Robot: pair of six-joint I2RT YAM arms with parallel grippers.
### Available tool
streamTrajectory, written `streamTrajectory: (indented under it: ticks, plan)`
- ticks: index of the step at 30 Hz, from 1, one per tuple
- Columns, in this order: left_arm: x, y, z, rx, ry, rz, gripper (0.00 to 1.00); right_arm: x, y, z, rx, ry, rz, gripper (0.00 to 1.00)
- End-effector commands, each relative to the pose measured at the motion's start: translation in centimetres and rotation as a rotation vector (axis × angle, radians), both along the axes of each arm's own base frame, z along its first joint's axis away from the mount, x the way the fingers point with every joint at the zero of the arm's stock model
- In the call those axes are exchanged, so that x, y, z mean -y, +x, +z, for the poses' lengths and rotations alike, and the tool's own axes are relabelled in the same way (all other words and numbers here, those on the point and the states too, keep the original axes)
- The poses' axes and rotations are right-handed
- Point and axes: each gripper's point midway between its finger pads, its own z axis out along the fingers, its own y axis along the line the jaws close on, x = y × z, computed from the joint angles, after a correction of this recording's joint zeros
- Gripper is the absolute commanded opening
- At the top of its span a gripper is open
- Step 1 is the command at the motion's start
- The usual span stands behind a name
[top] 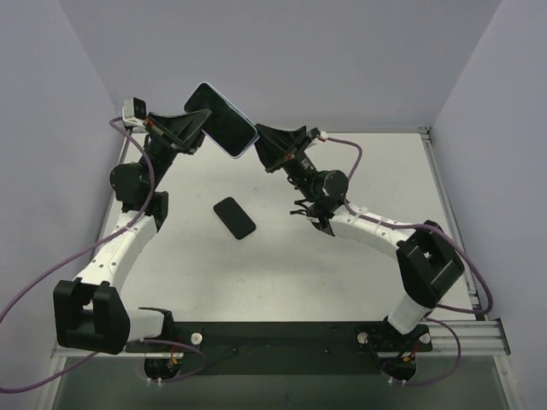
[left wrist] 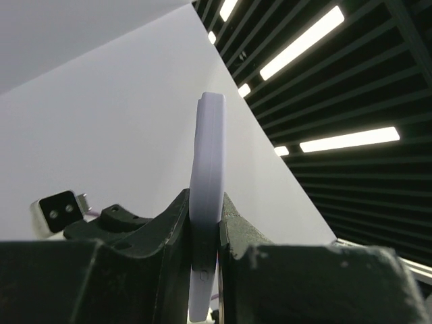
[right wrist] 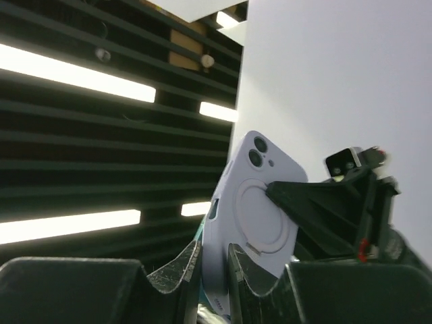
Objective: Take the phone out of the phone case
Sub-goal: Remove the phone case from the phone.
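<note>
Top external view: both arms hold the phone case [top: 220,120] aloft over the rear of the surface [top: 367,188], its dark face toward the camera. Its long axis slants from far left to near right. The left hand [top: 197,122] is clamped on the left long edge. The right hand [top: 260,147] pinches the near-right short end, and the camera end points away from it. Any pull would likely run along that slant. A dark slab [top: 234,217] lies flat on the surface below; whether the phone remains inside the case cannot be told.
</note>
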Motion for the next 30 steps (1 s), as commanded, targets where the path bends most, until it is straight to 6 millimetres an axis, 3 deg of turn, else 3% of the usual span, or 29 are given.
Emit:
streamTrajectory:
  ticks: [1, 2, 3, 4, 7, 13, 17, 24, 30]
  plan:
    - [-2.9, -16.7, 10.4, 0.547, -0.224, -0.154, 0.0, -3.1, -0.5, -11.2, 0.045, -0.577, -0.011, 0.0]
    - [-2.7, -16.3, 10.0, 0.531, -0.213, -0.156, 0.0, -2.7, -1.6, -10.7, 0.082, -0.642, 0.0, 0.0]
    - [-2.5, -16.2, 9.9, 0.529, -0.2, -0.158, 0.0, -2.6, -1.8, -11.6, 0.098, -0.727, -0.006, 0.0]
    - [-2.3, -15.8, 9.7, 0.513, -0.192, -0.157, 0.0, -2.6, -1.8, -13.8, 0.1, -0.882, -0.008, 0.0]
    - [-2.0, -14.9, 9.0, 0.481, -0.178, -0.163, 0.0, -1.6, -2.8, -14.7, 0.123, -1.018, 0.006, 0.0]
    - [-1.7, -13.7, 7.9, 0.435, -0.179, -0.17, 0.0, -1.7, -4.6, -17.4, 0.233, -1.217, 0.088, 0.0]
    - [-1.5, -12.9, 7.1, 0.406, -0.17, -0.169, 0.0, -2.3, -5.2, -18.3, 0.287, -1.257, 0.144, 0.01]
    - [-1.0, -11.5, 5.3, 0.356, -0.161, -0.165, 0.0, -3.7, -5.8, -18.1, 0.356, -1.22, 0.219, 0.22]
    - [-0.7, -10.9, 4.1, 0.328, -0.164, -0.163, 0.0, -4.3, -5.1, -17.5, 0.334, -1.175, 0.191, 0.26]
